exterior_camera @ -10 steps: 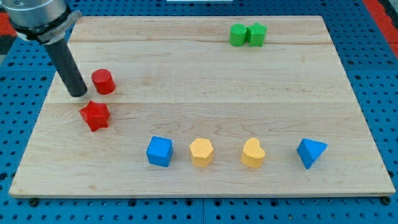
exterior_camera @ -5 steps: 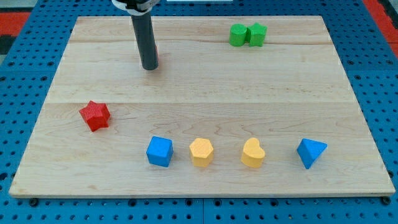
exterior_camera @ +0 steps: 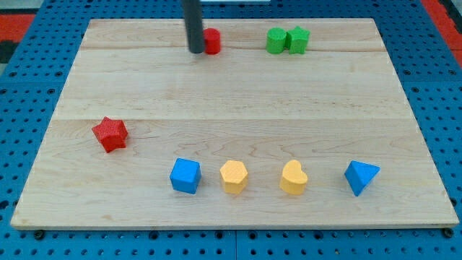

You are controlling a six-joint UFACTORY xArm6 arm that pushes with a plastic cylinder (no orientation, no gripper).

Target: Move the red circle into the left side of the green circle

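The red circle (exterior_camera: 212,41) sits near the view's top, left of centre. My tip (exterior_camera: 195,50) touches its left side, the dark rod rising out of the top edge. The green circle (exterior_camera: 275,40) stands further right near the top, with a green star-like block (exterior_camera: 298,40) touching its right side. A gap of bare board lies between the red circle and the green circle.
A red star (exterior_camera: 110,133) lies at the left middle. Along the bottom stand a blue cube (exterior_camera: 185,175), a yellow hexagon-like block (exterior_camera: 234,176), a yellow heart (exterior_camera: 293,178) and a blue triangle (exterior_camera: 360,176). The wooden board (exterior_camera: 231,94) is ringed by blue pegboard.
My tip has pushed the red circle from the left side of the board up and to the right, toward the green circle. The other blocks have not moved.
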